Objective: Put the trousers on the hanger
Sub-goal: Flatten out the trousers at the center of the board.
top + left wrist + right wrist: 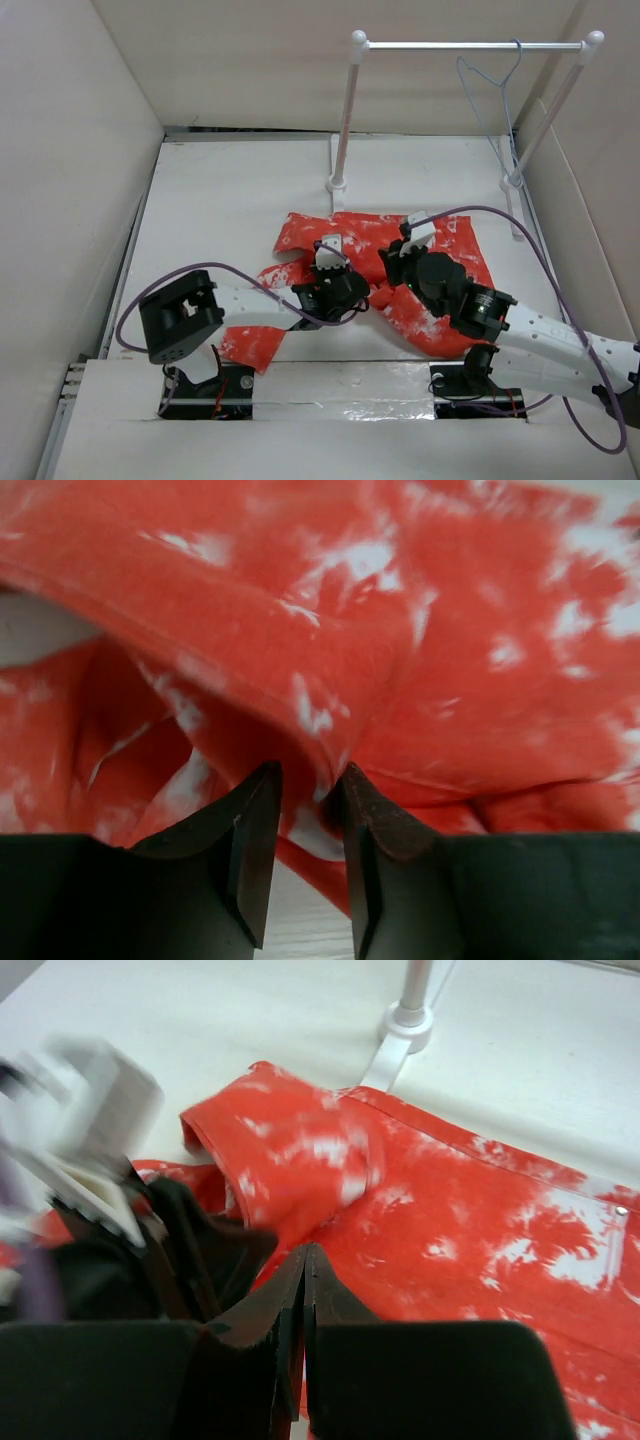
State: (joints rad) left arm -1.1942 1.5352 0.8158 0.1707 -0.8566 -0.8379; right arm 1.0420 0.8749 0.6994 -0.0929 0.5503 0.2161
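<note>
Honestly, this job's barely off the ground. The trousers (360, 230) are lying in a crumpled heap on the table (230, 190), just in front of the rail stand (465, 45), with one leg trailing away from the stand towards my left base. The hanger (480, 110) is hooked on the stand's bar, up near its right post, and it's bare: no cloth touching it, nothing threaded through it. So none of the real work is done yet.

My left hand is down at the heap, my right is raised above it. My left gripper (308, 780) has its jaws only a sliver apart with a ridge of the orange cloth running between the tips, so I'd call that opening around a fold, though the wrist view is blurry and I wouldn't swear to it. My right gripper (303, 1260) has its jaws pressed together right over the fabric. Whether there's cloth caught in there I can't tell, since the tips hide it.

What's left, as I see it: get the trousers lifted and straightened out, bring them back to the stand, feed a leg or the folded pair over the hanger's bottom wire, then let go so they drape evenly. Basically everything, and the cloth being bunched up won't help
</note>
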